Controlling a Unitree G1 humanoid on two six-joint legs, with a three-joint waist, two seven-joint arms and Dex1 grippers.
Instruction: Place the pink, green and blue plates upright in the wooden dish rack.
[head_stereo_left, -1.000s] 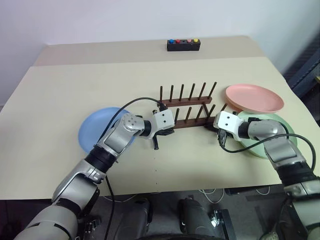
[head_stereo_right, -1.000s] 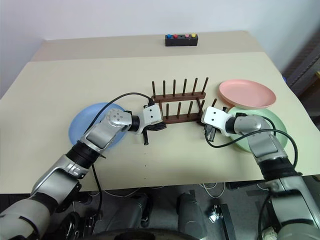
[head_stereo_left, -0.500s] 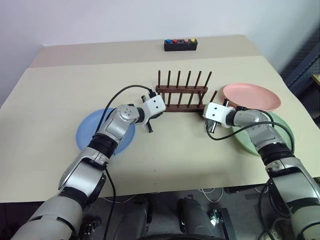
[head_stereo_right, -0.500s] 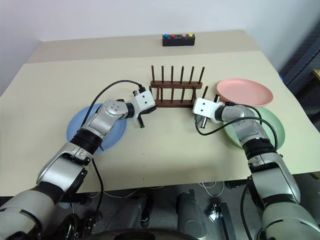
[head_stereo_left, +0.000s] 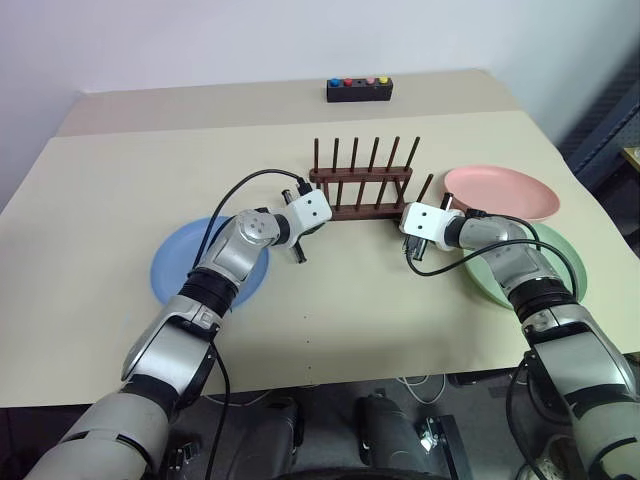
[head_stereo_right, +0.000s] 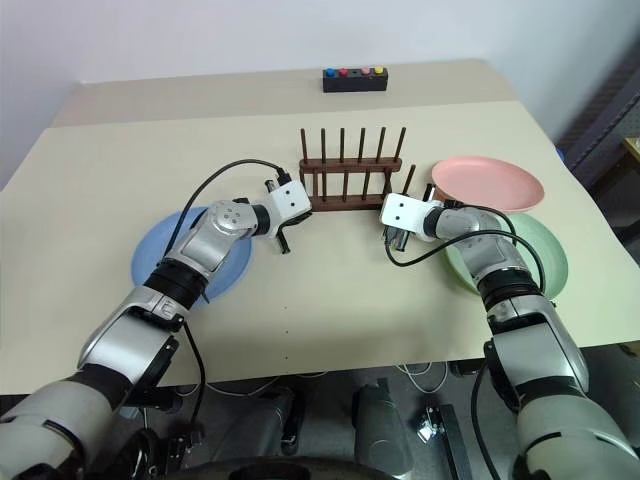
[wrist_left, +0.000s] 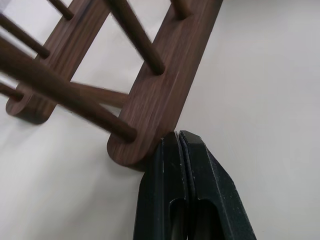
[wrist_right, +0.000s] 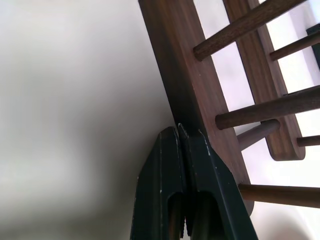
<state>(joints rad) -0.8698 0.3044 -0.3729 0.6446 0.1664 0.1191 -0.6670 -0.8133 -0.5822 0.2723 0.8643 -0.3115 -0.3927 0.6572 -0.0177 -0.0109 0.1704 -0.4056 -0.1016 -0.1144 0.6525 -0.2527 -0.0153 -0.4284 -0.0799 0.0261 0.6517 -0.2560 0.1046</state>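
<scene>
The wooden dish rack (head_stereo_left: 362, 212) stands mid-table, its pegs upright and nothing in it. My left gripper (wrist_left: 178, 137) is shut, its tips touching the left end of the rack's near rail. My right gripper (wrist_right: 177, 131) is shut too, tips pressed against the same rail near its right end. The blue plate (head_stereo_left: 185, 275) lies flat at the left, partly under my left arm. At the right the pink plate (head_stereo_left: 500, 192) lies flat, and the green plate (head_stereo_left: 565, 270) lies nearer, partly under my right forearm.
A small black box with coloured buttons (head_stereo_left: 358, 90) sits at the far edge of the beige table (head_stereo_left: 330, 320). A black cable loops above each wrist. The table's right edge runs just past the pink and green plates.
Both shut grippers have moved forward, and the rack between them has slid away from me across the table. In the last half second little has moved.
</scene>
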